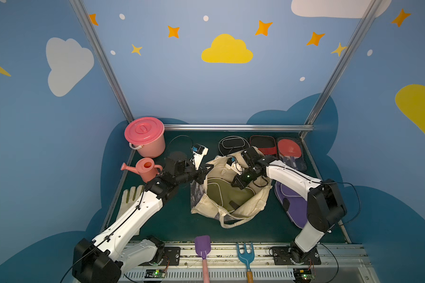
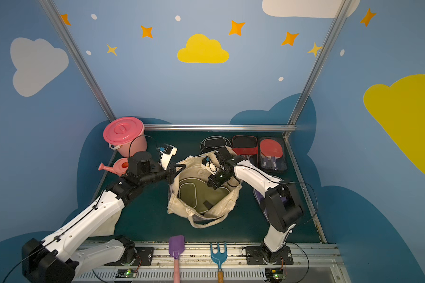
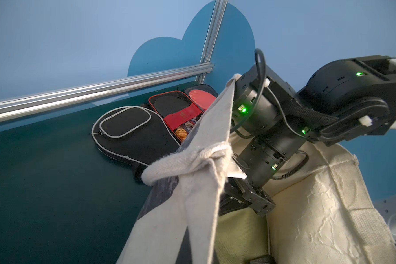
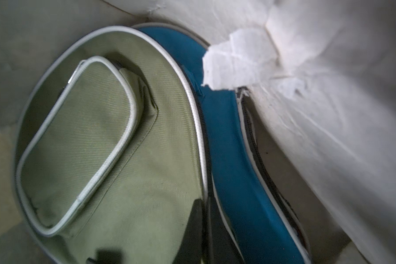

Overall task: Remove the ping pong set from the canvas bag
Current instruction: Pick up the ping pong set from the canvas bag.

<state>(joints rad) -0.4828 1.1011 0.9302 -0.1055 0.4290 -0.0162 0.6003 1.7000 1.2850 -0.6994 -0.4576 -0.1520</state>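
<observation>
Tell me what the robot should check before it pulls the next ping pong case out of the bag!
1. The left end effector is shut on the rim of the canvas bag: ok.
2. The bag mouth is open wide: ok.
3. The right end effector is down inside the bag and shut: ok.
4. The right end effector really has a case pinched: cannot tell.
5. The olive case lies on top, with the blue case partly under it: ok.
6. The purple case is already outside the bag: ok.
</observation>
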